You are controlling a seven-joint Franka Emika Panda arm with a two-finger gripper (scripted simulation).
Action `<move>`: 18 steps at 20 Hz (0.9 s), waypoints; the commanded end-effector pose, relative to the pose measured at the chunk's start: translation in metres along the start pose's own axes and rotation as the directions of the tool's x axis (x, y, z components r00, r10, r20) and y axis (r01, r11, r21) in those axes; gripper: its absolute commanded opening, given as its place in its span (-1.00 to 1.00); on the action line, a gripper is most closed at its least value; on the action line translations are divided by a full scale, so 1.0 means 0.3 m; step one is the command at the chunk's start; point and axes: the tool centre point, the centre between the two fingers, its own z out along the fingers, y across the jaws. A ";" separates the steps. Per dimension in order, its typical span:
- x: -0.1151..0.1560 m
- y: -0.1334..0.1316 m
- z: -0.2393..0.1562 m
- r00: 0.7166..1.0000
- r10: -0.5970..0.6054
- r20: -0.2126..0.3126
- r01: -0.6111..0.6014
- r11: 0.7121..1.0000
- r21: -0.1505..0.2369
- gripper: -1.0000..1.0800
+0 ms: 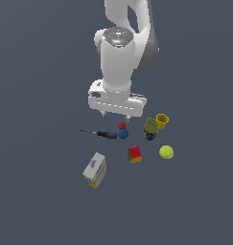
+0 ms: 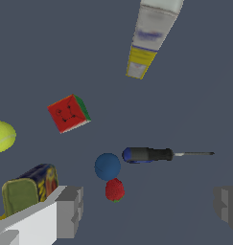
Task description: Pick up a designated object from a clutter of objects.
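The pincer is held wide open and empty above the red lump, which is seen touching the blue ball beside the screwdriver.

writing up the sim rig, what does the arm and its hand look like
A glossy white arm with grey shading on its rear link and a ribbed silver-grey disc cap on the top joint. The hand is a wide white block with two short grey fingers, blocky in the wrist view. No cables or markings visible.

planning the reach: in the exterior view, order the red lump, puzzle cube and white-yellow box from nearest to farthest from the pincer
1. Red lump, just below the pincer.
2. Puzzle cube, farther toward the view's bottom.
3. White-yellow box, lower left, farthest.
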 end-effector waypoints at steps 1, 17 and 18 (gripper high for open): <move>-0.027 -0.015 0.069 0.999 0.046 -0.003 -0.046 0.999 0.003 0.92; -0.263 -0.068 0.429 0.947 0.320 -0.010 -0.320 0.947 0.029 0.92; -0.276 -0.069 0.441 0.943 0.332 -0.010 -0.331 0.943 0.030 0.92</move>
